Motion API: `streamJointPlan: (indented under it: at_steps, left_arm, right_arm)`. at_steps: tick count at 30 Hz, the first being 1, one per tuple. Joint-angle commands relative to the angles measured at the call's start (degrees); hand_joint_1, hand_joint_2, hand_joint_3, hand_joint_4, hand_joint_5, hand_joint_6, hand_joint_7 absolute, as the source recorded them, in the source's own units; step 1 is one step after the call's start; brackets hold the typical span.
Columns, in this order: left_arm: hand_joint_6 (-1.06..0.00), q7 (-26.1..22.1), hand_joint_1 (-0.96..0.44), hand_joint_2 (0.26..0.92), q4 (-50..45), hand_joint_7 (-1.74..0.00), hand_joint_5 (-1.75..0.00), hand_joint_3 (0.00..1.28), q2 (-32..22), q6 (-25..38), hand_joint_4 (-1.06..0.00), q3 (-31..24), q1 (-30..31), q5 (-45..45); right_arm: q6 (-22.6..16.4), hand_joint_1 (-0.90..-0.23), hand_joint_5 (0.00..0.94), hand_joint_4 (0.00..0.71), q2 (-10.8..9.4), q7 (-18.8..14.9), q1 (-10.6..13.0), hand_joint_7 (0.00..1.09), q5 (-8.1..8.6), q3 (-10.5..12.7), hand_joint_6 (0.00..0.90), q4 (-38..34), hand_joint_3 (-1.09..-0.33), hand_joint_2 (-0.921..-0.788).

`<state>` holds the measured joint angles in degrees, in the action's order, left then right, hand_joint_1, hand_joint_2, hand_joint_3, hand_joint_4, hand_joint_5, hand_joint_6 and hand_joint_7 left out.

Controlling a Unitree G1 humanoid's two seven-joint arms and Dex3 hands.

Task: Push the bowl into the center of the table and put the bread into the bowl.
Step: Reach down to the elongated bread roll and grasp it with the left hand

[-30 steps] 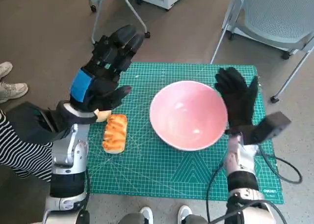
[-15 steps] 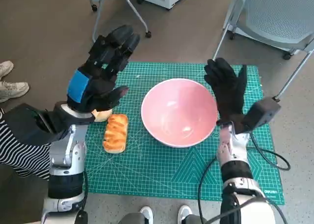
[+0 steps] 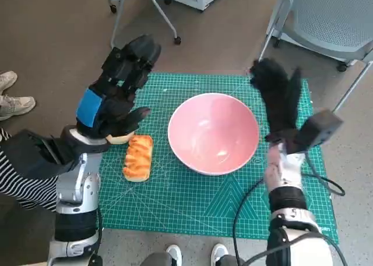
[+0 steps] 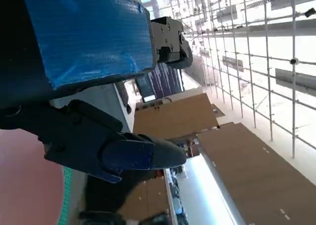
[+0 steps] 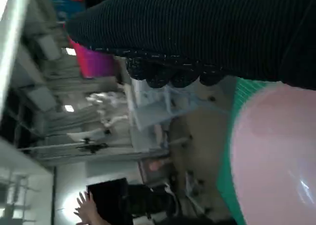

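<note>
Far left, off the bench: a person's white shoes (image 3: 13, 97) on the brown floor (image 3: 52, 32), and a striped sleeve (image 3: 20, 181) by the bench's left edge. Bench is covered by a green cutting mat (image 3: 192, 202) with a white grid.

Left hand (image 3: 113, 91) hovers above the mat's left side, blue tape up, fingers spread and reaching toward the far-left corner; it holds nothing. Bread (image 3: 137, 157) lies on the mat near the left edge, just on the near side of that hand, long axis running near to far, apart from the bowl.

Pink bowl (image 3: 213, 133) sits upright at about the centre of the mat, nothing in it.

Right hand (image 3: 280, 100) stands just beside the bowl's right rim, fingers extended toward the far edge, gripping nothing; contact with the rim cannot be told.

Beyond the far edge: wheeled chair legs (image 3: 166, 21) at left, a grey mesh chair (image 3: 326, 18) at right.
</note>
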<state>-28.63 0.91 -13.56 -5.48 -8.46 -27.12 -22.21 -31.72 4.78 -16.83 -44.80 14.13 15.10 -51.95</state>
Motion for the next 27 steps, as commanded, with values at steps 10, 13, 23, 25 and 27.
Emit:
streamJointPlan:
  at_steps: [10,13,23,25,27]
  left_arm:
    - [0.00,0.6,-0.60,0.921,0.5,-0.55,-0.06,0.29,0.9,-0.1,-0.07,1.2,-1.7,0.4]
    - [0.00,0.4,-0.60,0.921,0.7,-0.55,-0.06,0.29,1.3,0.0,-0.08,1.5,-2.3,-0.1]
    - [0.00,-0.2,-0.62,0.921,0.8,-0.56,-0.06,0.29,3.2,-0.2,-0.08,2.7,-4.0,-0.5]
    - [0.00,-0.3,-0.62,0.921,0.8,-0.56,-0.05,0.29,3.6,-0.3,-0.08,2.9,-4.3,-0.6]
    - [0.00,-0.4,-0.61,0.921,0.8,-0.57,-0.05,0.29,3.9,-0.2,-0.08,3.1,-4.6,-0.8]
  right_arm:
    - [4.5,-0.680,0.004,0.164,-0.1,-2.0,11.7,0.55,-0.38,-6.5,0.063,28.6,-0.762,-0.921]
    - [6.5,-0.679,0.003,0.165,0.2,-2.5,13.6,0.57,0.04,-7.8,0.048,34.2,-0.752,-0.921]
    - [12.1,-0.670,0.005,0.173,2.1,-4.4,16.3,0.61,0.56,-9.8,0.038,43.3,-0.741,-0.921]
    - [13.3,-0.668,0.006,0.174,2.5,-4.3,16.4,0.62,0.49,-9.9,0.036,44.3,-0.741,-0.921]
    - [14.5,-0.669,0.006,0.177,2.9,-4.1,16.5,0.64,0.39,-9.8,0.025,45.2,-0.738,-0.921]
